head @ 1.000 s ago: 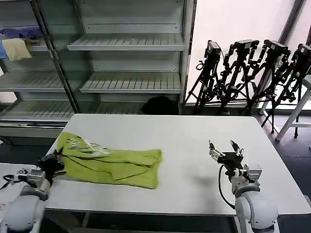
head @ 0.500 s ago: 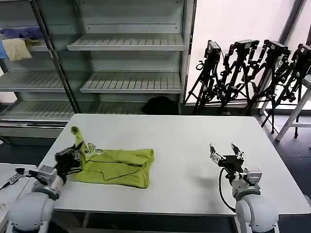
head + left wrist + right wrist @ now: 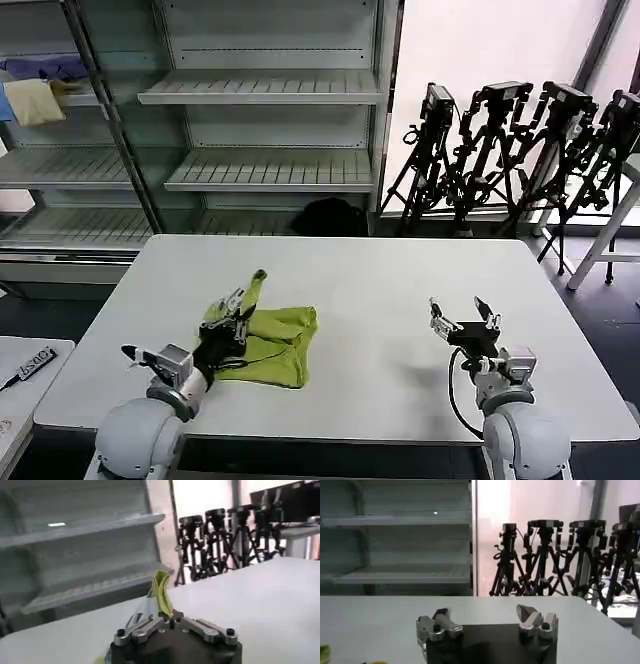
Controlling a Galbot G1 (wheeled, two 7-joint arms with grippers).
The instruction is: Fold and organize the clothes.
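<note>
The clothes are one lime yellow-green T-shirt (image 3: 272,342), lying bunched and partly folded on the white table (image 3: 380,275), left of centre. My left gripper (image 3: 228,318) hovers over the shirt's left part, shut on a strip of the cloth that stands up above it (image 3: 256,286). The left wrist view shows that lime strip (image 3: 162,591) rising from the closed gripper (image 3: 170,616). My right gripper (image 3: 465,316) waits open near the table's front right, well apart from the shirt, with nothing between its fingers (image 3: 438,624). A sliver of the shirt (image 3: 323,653) shows in the right wrist view.
Empty metal shelves (image 3: 270,90) stand behind the table. A pale yellow cloth (image 3: 33,100) and a blue-purple cloth (image 3: 40,68) lie on a far-left shelf. Black camera tripods (image 3: 520,150) crowd the back right. A low white side table (image 3: 25,370) sits at my left.
My left gripper has swept rightward over the shirt, carrying the left edge with it; the shirt is now narrower and more bunched. The right gripper has stayed put.
</note>
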